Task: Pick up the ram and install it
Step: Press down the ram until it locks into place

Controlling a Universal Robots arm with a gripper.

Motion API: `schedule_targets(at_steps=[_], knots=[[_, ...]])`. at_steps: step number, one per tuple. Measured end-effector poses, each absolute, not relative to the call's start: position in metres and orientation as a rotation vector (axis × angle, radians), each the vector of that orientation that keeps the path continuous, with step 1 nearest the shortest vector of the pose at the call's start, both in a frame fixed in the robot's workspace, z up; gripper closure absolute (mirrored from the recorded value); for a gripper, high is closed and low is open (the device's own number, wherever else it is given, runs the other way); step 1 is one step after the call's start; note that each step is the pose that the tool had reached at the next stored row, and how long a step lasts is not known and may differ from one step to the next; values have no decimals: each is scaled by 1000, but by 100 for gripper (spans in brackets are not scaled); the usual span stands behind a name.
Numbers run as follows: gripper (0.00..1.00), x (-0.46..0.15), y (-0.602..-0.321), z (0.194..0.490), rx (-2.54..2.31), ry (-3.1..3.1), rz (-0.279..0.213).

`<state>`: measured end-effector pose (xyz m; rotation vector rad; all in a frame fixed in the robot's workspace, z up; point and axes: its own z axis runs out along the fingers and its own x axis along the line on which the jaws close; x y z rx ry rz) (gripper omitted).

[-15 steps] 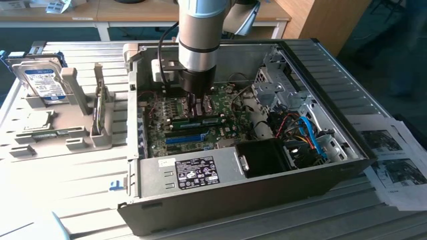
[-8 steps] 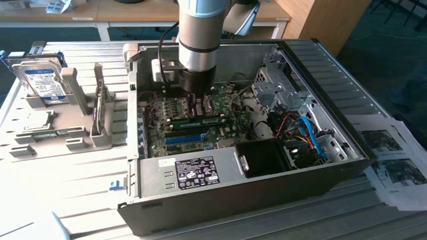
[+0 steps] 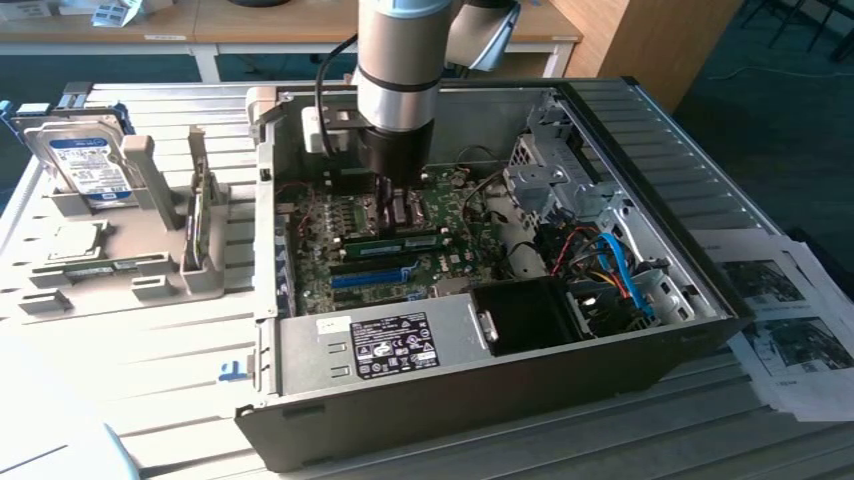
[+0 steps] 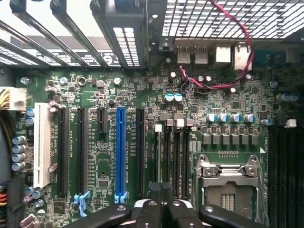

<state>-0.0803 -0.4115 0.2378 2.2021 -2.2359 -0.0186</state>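
On the exterior view's left, near the table's (image 3: pixel 160 340) left edge, a grey holder tray (image 3: pixel 120 262) carries a silver hard drive (image 3: pixel 83 160) with a blue-and-white label, standing upright in its slot. A small square silver processor chip (image 3: pixel 74 243) lies flat on the tray in front of it. At the tray's right edge, a thin board stands on edge in a narrow slot (image 3: pixel 196 215); I cannot tell what it is.

Further right sits the open computer case (image 3: pixel 467 370), lying on its side with the motherboard (image 3: pixel 374 262) facing up. My arm (image 3: pixel 400 60) reaches down into the case, and my pincer (image 3: pixel 394 205) hangs just above the board's middle. A long green ram (image 3: pixel 396 243) stick with a pale label lies across the board just below my pincer, beside the blue expansion slot (image 3: pixel 370 276). Whether it is seated I cannot tell.

In the wrist view my fingers (image 4: pixel 156 213) are pressed together and empty, over the motherboard (image 4: pixel 95 90), with the blue slot (image 4: pixel 120 152) and the empty processor socket (image 4: pixel 228 178) beneath.

At the case's right side run blue cables (image 3: pixel 621 265), and printed sheets (image 3: pixel 787 320) lie by the table's right edge.
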Motion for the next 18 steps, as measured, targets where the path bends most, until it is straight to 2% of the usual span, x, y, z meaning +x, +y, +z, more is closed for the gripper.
schedule_targets(at_steps=[18], knots=[[90,-80,-412,270,2202,-2236,-19]])
